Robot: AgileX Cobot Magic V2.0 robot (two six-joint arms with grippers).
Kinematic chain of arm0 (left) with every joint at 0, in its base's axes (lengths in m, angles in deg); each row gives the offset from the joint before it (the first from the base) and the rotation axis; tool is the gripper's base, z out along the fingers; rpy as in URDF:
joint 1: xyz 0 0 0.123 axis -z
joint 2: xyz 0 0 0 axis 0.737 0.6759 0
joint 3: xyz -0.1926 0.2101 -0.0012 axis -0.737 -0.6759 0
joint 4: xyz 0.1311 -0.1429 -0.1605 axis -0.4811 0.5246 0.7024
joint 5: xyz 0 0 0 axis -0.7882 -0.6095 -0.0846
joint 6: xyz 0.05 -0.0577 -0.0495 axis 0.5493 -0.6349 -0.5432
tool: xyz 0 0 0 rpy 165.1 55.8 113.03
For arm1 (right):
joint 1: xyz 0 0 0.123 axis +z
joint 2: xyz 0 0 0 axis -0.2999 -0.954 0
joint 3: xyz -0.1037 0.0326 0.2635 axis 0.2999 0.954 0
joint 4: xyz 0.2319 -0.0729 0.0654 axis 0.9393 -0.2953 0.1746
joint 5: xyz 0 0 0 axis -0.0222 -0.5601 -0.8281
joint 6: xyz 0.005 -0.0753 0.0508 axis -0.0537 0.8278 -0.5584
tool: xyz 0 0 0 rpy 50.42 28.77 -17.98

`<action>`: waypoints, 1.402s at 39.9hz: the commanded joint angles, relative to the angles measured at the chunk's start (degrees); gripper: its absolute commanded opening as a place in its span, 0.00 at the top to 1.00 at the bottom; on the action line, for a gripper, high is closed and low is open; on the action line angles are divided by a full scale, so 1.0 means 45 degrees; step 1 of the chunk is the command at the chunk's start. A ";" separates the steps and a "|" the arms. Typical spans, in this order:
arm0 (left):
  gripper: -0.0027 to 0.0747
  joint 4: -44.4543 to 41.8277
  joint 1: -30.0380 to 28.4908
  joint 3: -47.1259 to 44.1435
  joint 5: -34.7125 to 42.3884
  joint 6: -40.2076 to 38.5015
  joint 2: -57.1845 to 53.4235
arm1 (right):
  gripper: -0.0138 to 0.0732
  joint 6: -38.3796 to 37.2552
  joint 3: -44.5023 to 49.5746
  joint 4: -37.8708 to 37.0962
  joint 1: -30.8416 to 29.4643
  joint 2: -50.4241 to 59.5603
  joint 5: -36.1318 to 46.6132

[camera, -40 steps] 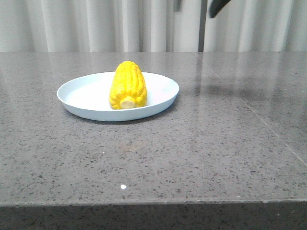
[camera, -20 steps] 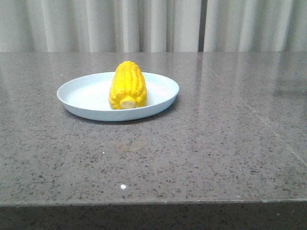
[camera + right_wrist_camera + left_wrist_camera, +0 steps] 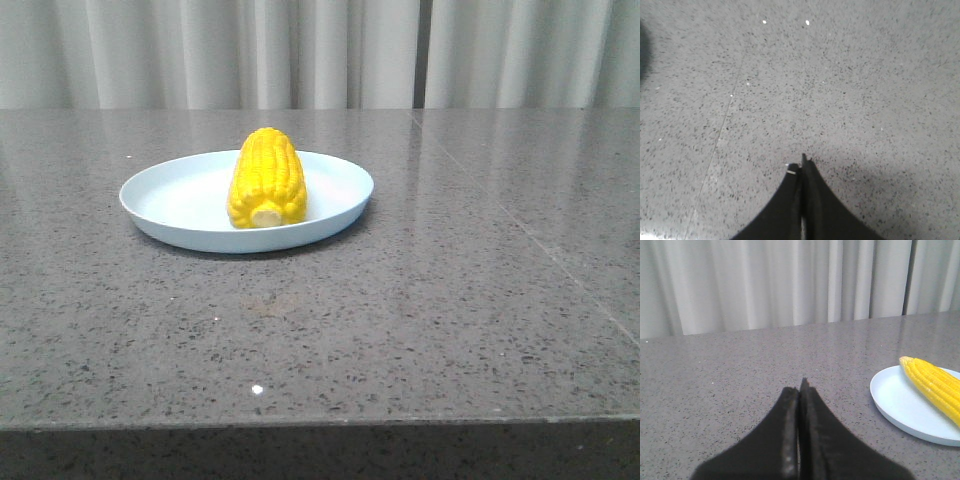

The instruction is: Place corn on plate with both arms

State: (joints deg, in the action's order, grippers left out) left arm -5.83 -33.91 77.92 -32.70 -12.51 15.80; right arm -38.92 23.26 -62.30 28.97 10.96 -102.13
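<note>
The yellow corn (image 3: 266, 178) lies on the pale light-blue plate (image 3: 160, 190) on the grey stone table, its cream stub end facing the front. In the left wrist view the corn (image 3: 935, 384) and the plate (image 3: 895, 400) show off to one side. My left gripper (image 3: 800, 390) is shut and empty, apart from the plate. My right gripper (image 3: 801, 167) is shut and empty over bare table. Neither gripper shows in the front view.
The speckled grey table (image 3: 450, 300) has a seam line running along its right part. White curtains (image 3: 300, 50) hang behind the far edge. The table's front edge runs along the bottom of the front view.
A dark part of an arm at the top right of the front view one second ago has left the view. Corn and plate have not moved.
</note>
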 commanded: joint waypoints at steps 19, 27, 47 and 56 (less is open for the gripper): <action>0.99 -0.0051 0.0023 0.0360 0.0997 -0.0092 0.0173 | 0.91 0.0153 0.4587 -0.0358 -0.0001 0.8306 0.4025; 0.99 -0.0051 0.0023 0.0360 0.0997 -0.0092 0.0173 | 0.91 0.0138 0.4587 -0.0345 -0.0001 0.8447 0.3984; 0.99 -0.0051 0.0023 0.0360 0.0997 -0.0092 0.0173 | 0.91 0.0138 0.4587 -0.0345 -0.0001 0.8447 0.3984; 0.99 -0.0186 0.0023 0.0329 0.1125 -0.0092 0.0173 | 0.91 0.0138 0.4587 -0.0345 -0.0001 0.8447 0.3984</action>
State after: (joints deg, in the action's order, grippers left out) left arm -6.01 -33.91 77.92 -32.70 -12.51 15.80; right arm -38.69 45.23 -62.75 28.97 49.50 -89.01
